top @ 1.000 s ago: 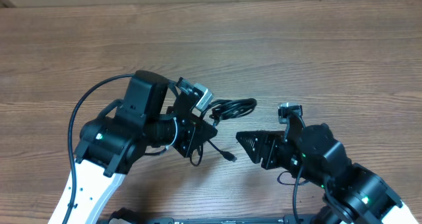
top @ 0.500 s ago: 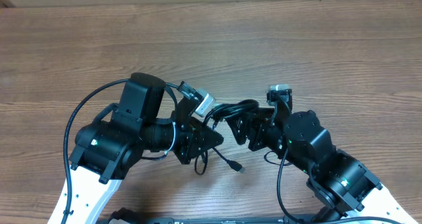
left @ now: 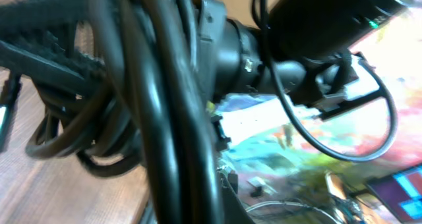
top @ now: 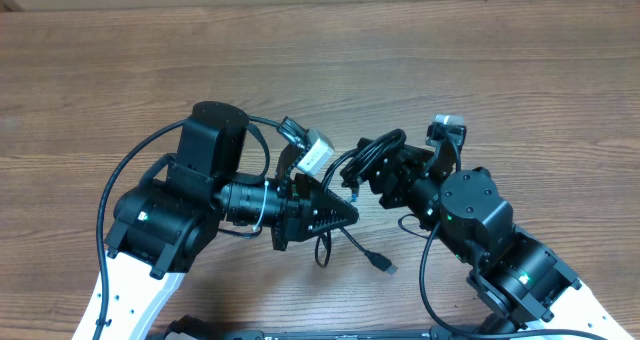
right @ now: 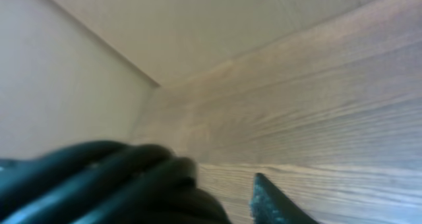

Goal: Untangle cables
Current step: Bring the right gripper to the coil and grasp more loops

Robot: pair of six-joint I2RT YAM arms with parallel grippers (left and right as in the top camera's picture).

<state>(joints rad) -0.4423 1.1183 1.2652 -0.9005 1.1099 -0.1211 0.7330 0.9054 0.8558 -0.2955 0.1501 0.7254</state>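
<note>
The cables are thin black cords bunched between my two grippers near the table's middle. One loose end with a small plug trails toward the front edge. My left gripper points right and is shut on strands of the cables, which fill the left wrist view from top to bottom. My right gripper sits at the bunch's right side. In the right wrist view the blurred cables lie against one side of the jaws. A sliver of table shows between them and the one visible fingertip.
The wooden table stretches bare behind both arms. A thick black arm cable loops out to the left of the left arm. The right arm's body is close in front of the left wrist camera.
My right gripper came in from the front to the cable bunch, then narrowed round it. The left gripper shifted right with its strands. The plug end slid toward the front right.
</note>
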